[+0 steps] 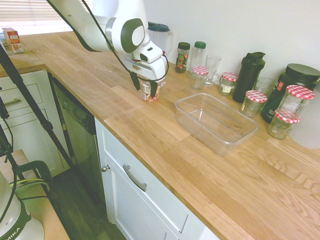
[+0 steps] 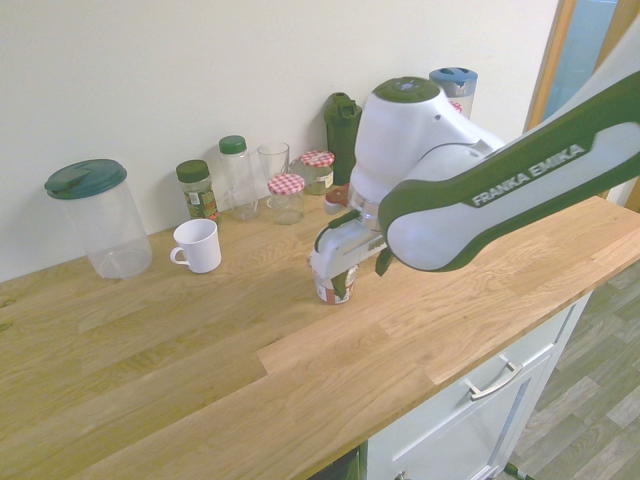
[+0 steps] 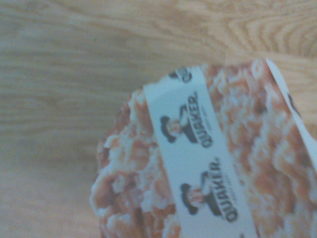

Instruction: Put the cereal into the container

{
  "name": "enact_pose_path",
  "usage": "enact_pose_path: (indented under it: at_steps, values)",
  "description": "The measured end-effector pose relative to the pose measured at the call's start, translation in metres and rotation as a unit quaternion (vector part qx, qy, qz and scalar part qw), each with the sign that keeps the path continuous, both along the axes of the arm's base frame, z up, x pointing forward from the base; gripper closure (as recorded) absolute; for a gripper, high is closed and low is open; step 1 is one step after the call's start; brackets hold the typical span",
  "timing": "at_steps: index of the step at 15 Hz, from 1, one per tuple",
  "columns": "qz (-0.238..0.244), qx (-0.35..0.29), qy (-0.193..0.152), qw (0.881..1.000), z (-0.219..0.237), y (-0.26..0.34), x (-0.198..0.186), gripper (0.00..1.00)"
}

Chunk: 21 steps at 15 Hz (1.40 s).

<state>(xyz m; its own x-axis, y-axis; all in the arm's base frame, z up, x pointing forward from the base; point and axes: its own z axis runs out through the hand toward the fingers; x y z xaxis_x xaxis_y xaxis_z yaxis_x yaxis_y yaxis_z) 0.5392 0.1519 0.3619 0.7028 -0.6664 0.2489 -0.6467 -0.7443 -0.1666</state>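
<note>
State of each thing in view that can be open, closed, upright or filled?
Gripper: open, at the cereal
Cereal: upright, lid on
Container: lidless, empty
White mug: upright
Clear pitcher: lid on
Dark shaker: closed
Drawer: closed

On the cup's lid (image 3: 218, 158), a pale band (image 3: 190, 148) is showing "QUAKER" in full 2 times, each beside a hatted figure, with 1 more piece starting "QU" at the band's end. On the arm (image 2: 500, 190), "FRANKA EMIKA" is running along the link in the second exterior view. On the base (image 1: 12, 225), "MIKA" is showing in the first exterior view.
</note>
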Motion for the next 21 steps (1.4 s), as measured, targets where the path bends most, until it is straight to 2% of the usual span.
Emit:
enact_pose_path:
  at_steps: [4,9,10,13,21]
  values:
    - [-0.004,0.007,-0.029,1.0,-0.007,0.001,0.034,0.0]
    - [-0.003,0.03,-0.057,0.998,-0.019,0.006,0.048,0.0]
    - [-0.003,0.038,-0.064,0.997,-0.019,0.008,0.049,1.0]
    - [0.006,0.055,-0.091,0.994,-0.017,0.009,0.049,1.0]
    - [0.015,0.061,-0.109,0.992,-0.02,0.004,0.04,1.0]
